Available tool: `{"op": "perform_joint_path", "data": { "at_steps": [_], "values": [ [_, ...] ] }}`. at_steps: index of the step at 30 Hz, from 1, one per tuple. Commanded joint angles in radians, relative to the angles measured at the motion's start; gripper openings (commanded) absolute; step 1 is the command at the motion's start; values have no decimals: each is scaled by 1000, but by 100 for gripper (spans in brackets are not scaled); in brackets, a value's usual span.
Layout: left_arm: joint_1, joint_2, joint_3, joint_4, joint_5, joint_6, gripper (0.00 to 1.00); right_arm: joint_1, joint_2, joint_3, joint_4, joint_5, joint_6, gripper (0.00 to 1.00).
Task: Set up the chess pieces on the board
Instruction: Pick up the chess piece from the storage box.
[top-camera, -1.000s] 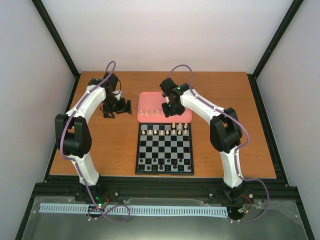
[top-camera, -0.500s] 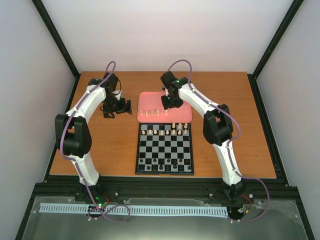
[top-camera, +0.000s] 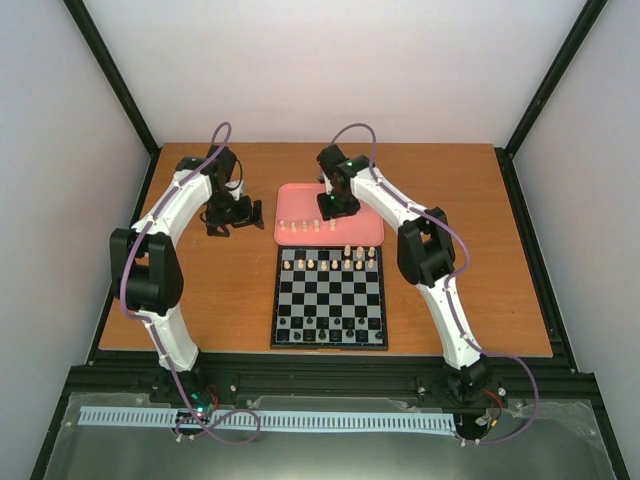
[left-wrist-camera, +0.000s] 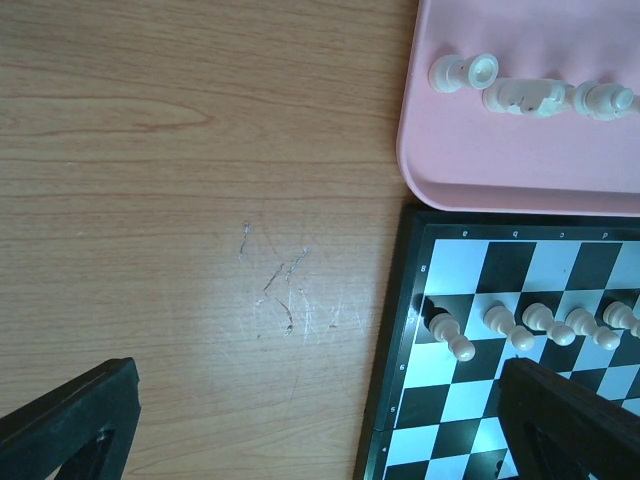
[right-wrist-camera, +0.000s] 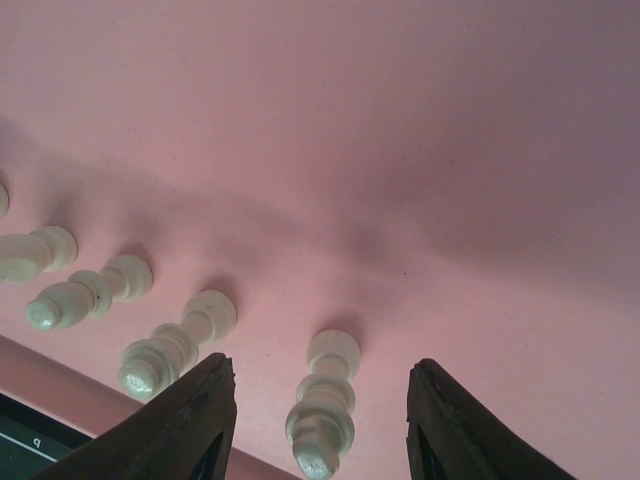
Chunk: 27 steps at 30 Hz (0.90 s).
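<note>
The chequered board (top-camera: 330, 298) holds a row of cream pieces (top-camera: 322, 263) near its far edge, with a few more behind on the right. Several cream pieces (top-camera: 300, 226) stand on the pink tray (top-camera: 366, 228) beyond the board. My right gripper (top-camera: 328, 210) hangs low over the tray, open. In the right wrist view its fingers (right-wrist-camera: 190, 425) stand either side of one upright cream piece (right-wrist-camera: 325, 400) without touching it. My left gripper (top-camera: 235, 218) is open and empty over bare table left of the tray.
Black pieces (top-camera: 328, 333) line the board's near rows. In the left wrist view the board's left edge (left-wrist-camera: 400, 330) and the tray corner (left-wrist-camera: 415, 170) lie right of the scratched tabletop (left-wrist-camera: 280, 300). Other cream pieces (right-wrist-camera: 160, 350) stand left of the right gripper.
The right arm has swung its elbow left and moved the gripper a little further back and left over the tray. The left arm has not moved.
</note>
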Motion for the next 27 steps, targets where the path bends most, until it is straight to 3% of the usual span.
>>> {"op": "perform_joint_path", "data": {
  "at_steps": [1,16,27],
  "values": [
    [-2,-1,21,0,4,-4,100,-1,33,36,-21,-20,-14,46],
    [-2,-1,19,1,-2,-2,100,-3,72,53,-49,-25,-18,34],
    [-2,-4,26,-2,-3,-4,100,-3,21,49,-58,4,-16,12]
  ]
}}
